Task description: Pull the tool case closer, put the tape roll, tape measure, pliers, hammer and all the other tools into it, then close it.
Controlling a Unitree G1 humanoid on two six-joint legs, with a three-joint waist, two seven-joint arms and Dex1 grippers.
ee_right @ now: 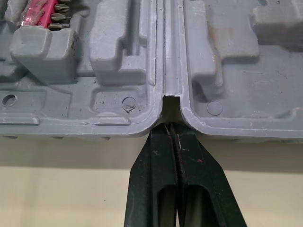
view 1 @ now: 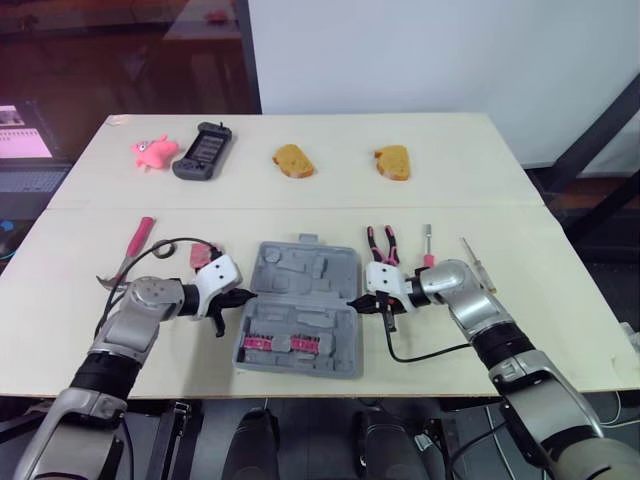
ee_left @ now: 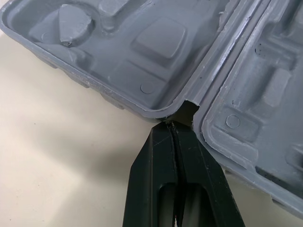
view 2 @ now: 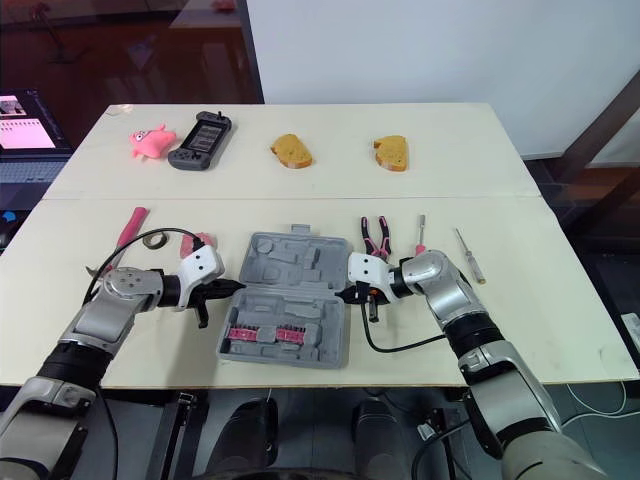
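Two grippers flanked the open tool case (view 1: 300,275). The left gripper (view 1: 238,296) and right gripper (view 1: 356,301) each had their fingers pressed together, tips touching the case's hinge notches on opposite sides. The pliers (view 1: 384,243) lay just beside the case's right side.

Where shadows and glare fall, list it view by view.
Left eye view: even light, faint reflections on the dark glass behind the table. Left wrist view: soft shadow on the table along the tool case, beside the left hand. Right wrist view: darker shadow band below the case's edge, by the right hand; no glare.
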